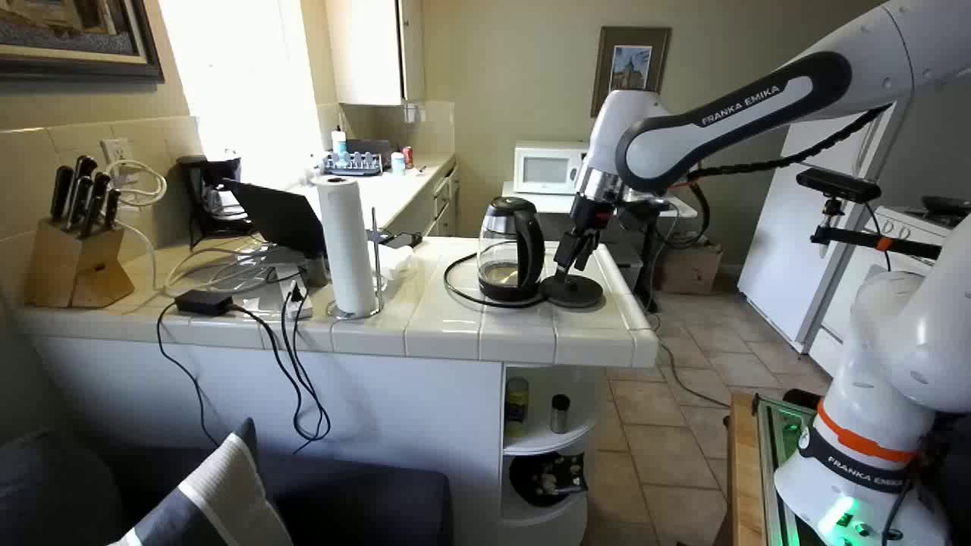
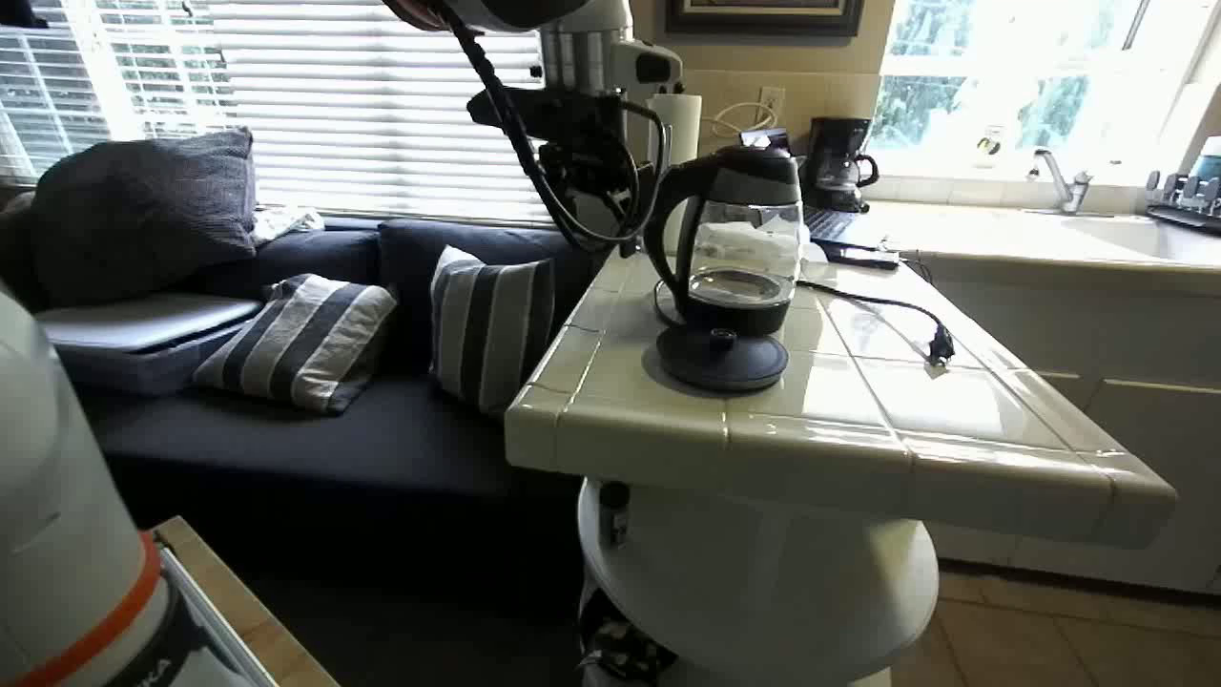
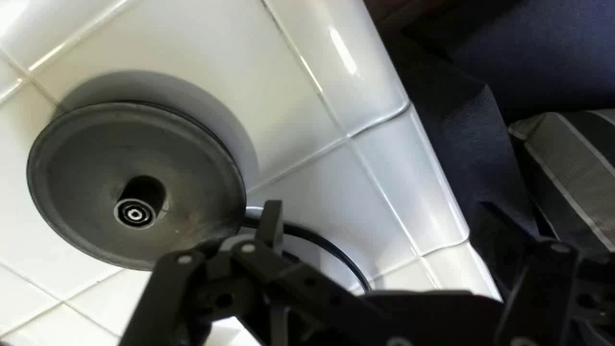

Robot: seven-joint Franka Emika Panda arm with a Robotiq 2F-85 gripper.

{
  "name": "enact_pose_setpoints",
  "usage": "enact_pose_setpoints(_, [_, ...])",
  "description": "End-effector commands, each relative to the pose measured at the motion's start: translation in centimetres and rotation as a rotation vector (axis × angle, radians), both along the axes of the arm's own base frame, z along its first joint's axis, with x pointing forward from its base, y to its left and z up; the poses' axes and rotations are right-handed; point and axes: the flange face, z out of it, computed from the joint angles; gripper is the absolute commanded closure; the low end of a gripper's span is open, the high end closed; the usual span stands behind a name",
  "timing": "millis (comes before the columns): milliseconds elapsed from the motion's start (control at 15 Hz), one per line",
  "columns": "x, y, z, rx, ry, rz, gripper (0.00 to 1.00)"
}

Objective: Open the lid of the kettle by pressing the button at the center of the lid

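One kettle [image 1: 497, 254] is seen upright on the counter [image 1: 444, 337] in an exterior view, topped by its lid [image 1: 513, 204]; the round base [image 1: 584, 294] is set just beside it, and a paper roll [image 1: 349, 250] is stood farther along. The gripper [image 1: 572, 265] is pointed downward near the kettle. In an exterior view, the gripper is shown dark beside the handle [image 2: 658, 229]; whether they touch cannot be told. In the wrist view, the fingers [image 3: 272, 218] are held wide apart, and the base's connector [image 3: 136, 213] and a cord [image 3: 331, 247] are shown.
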Motion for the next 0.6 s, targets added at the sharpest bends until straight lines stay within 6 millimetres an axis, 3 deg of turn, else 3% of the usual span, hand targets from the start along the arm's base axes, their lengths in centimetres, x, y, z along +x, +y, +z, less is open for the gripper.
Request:
enact_pose_setpoints(0, [0.01, -0.01, 0.05, 0.000, 0.001, 0.000, 0.00])
enact_pose_setpoints(533, [0.30, -0.01, 0.79, -0.014, -0.010, -0.044, 0.00])
